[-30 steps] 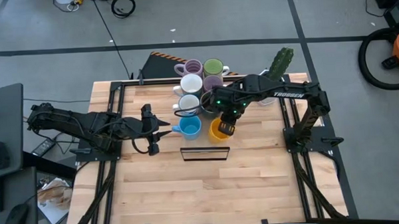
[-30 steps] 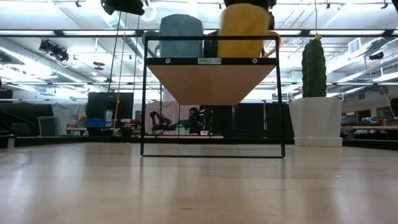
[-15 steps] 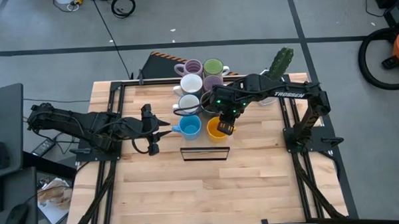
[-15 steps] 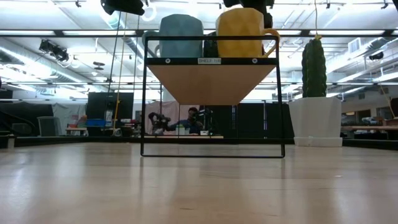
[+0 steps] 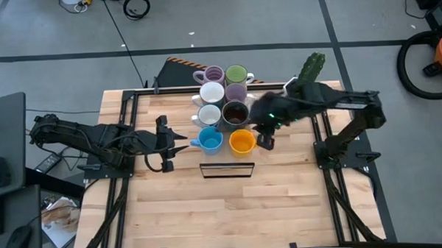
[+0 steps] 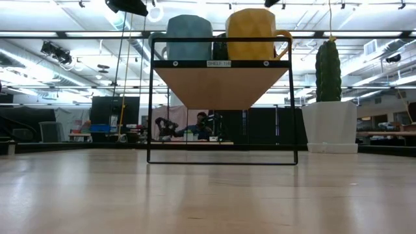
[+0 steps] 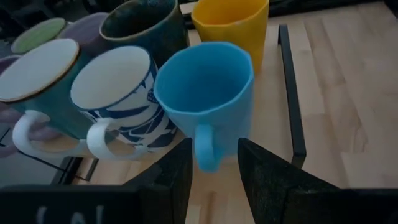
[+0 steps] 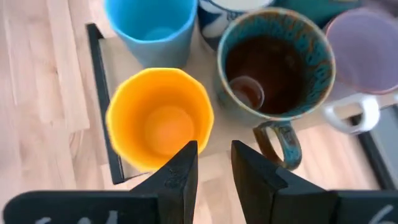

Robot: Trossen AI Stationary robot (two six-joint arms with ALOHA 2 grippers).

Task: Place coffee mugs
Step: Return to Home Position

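Eight mugs stand on a raised black-framed wooden shelf (image 6: 221,83). At its near edge are the blue mug (image 5: 210,140) and the orange mug (image 5: 241,142). Behind them are a white mug (image 5: 209,114), the dark brown mug (image 5: 235,113), another white mug (image 5: 211,92), two lilac mugs (image 5: 237,91) and the green mug (image 5: 236,73). My right gripper (image 5: 266,141) is open, just right of and above the orange mug (image 8: 158,118), clear of it. My left gripper (image 7: 214,165) is open, with a finger on each side of the blue mug's handle (image 7: 205,148), not touching it.
A white angular pot with a green cactus (image 5: 311,68) stands at the table's far right, behind my right arm. The shelf's black wire base (image 5: 227,169) lies on the table in front of the mugs. Bare wooden table (image 5: 231,212) stretches toward the near edge.
My right gripper set the orange mug down on the shelf beside the blue mug and let go. It then drew back up. The orange mug now stands alone, handle to the right. My left arm kept still.
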